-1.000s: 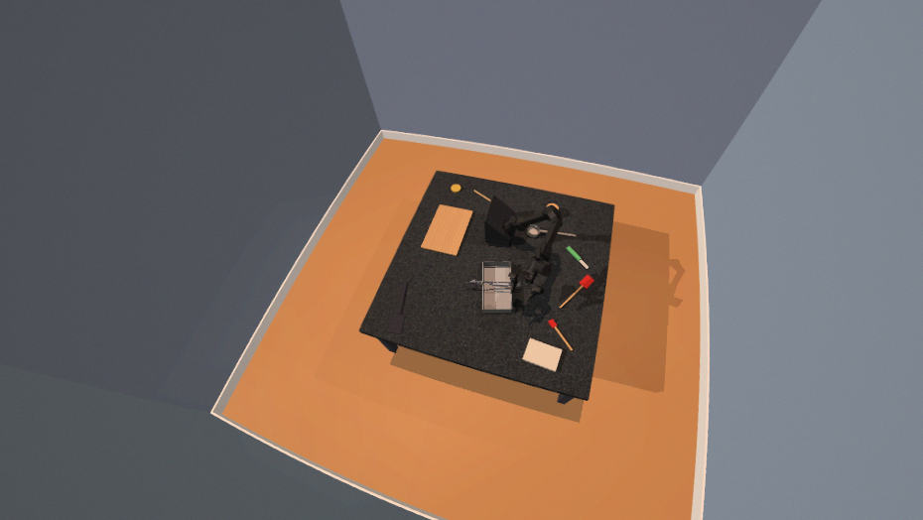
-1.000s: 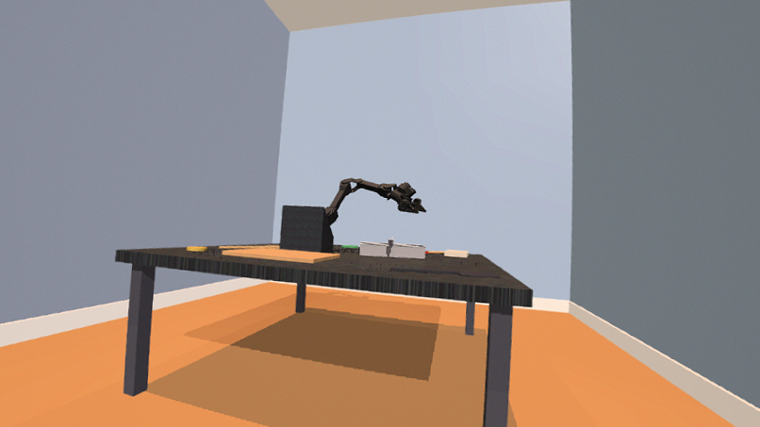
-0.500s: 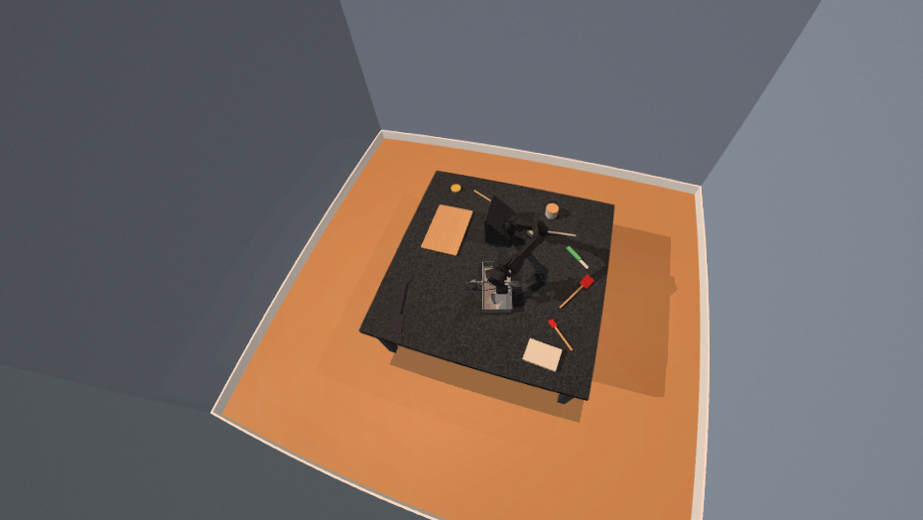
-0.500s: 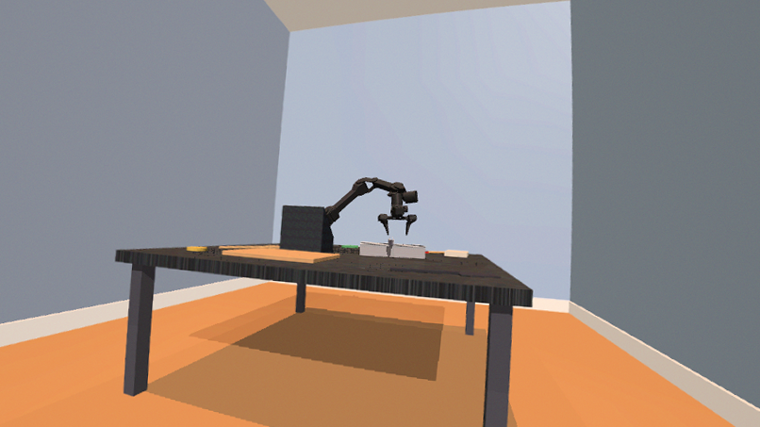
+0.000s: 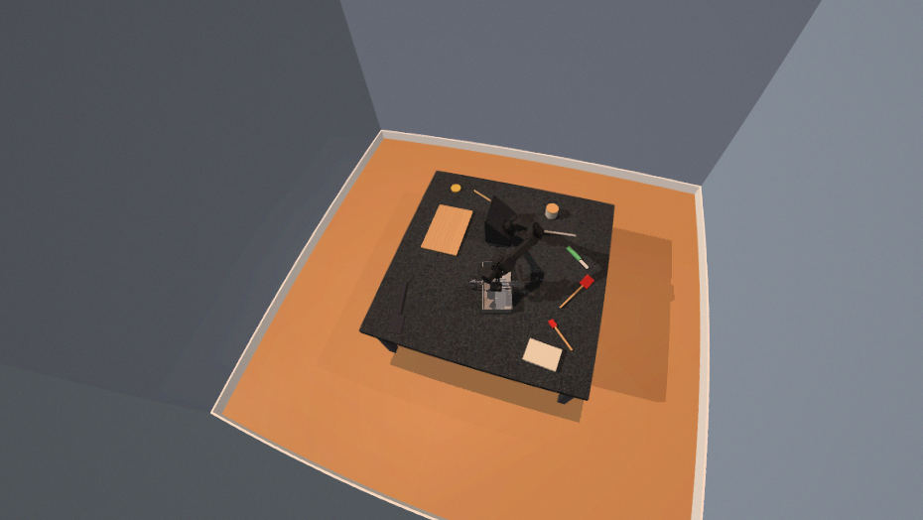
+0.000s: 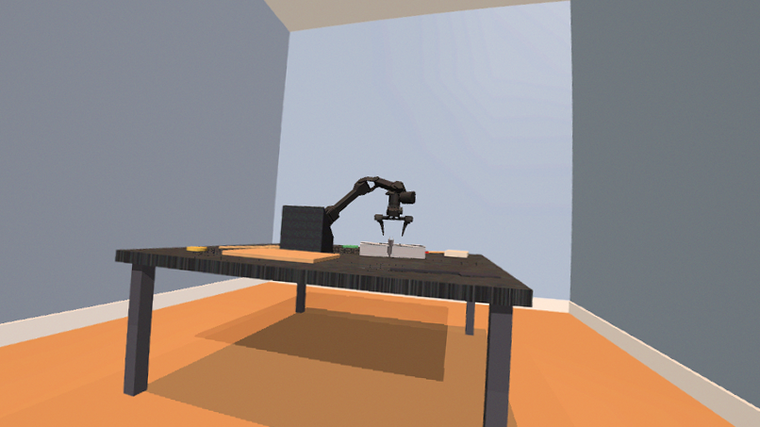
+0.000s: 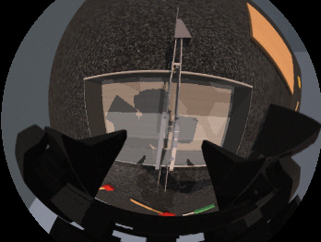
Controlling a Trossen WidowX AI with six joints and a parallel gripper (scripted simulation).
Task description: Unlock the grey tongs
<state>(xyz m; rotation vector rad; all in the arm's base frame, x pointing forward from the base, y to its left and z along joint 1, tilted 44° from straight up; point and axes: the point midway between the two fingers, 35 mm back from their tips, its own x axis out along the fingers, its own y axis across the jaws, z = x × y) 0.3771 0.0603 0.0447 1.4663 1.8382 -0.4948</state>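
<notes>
The grey tongs lie across the roasting tin, both ends past its long walls. Their arms lie close together; a grey triangular piece is at the far end in the wrist view. Whether the lock is engaged cannot be seen. My gripper is open and empty, pointing down just above the tongs, one finger on each side of them in the wrist view. The wooden board lies flat, with nothing on it. My arm hides part of the tongs in the top view.
A dark spatula lies near the table's left edge. Two red-headed tools, a green-handled tool and a cream block lie on the right. A cup and a yellow disc are at the back.
</notes>
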